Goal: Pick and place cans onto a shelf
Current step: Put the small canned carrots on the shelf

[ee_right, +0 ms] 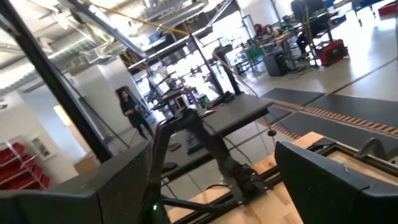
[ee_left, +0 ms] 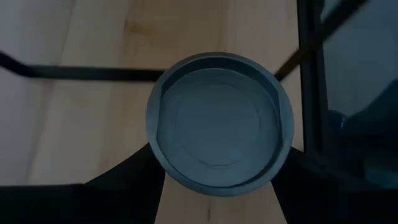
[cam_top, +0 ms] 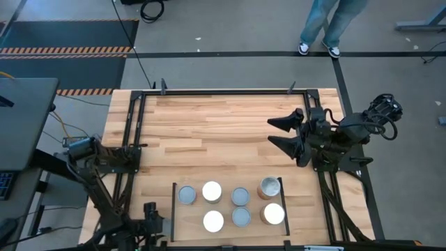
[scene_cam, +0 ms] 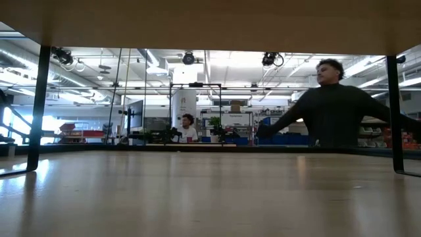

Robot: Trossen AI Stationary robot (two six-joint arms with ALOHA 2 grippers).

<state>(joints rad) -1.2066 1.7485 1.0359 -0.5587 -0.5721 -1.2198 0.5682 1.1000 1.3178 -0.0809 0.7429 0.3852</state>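
While hanging at the high view's lower left, centring left gripper [cam_top: 150, 213] straight over upright grey-topped can [ee_left: 217, 134], grip not tellable | sitting just left of shelf [cam_top: 226, 207], nearest this arm | idling right gripper [cam_top: 296, 139] agape, empty, right of centre

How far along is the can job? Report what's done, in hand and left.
Done: seven cans stand on the shelf, between its black rails. In hand: the left hand is down over a grey-topped can beside a rail; whether it grips it, I cannot tell. Left: apparently only that can needs placing. The right hand waits open over the table's right side.
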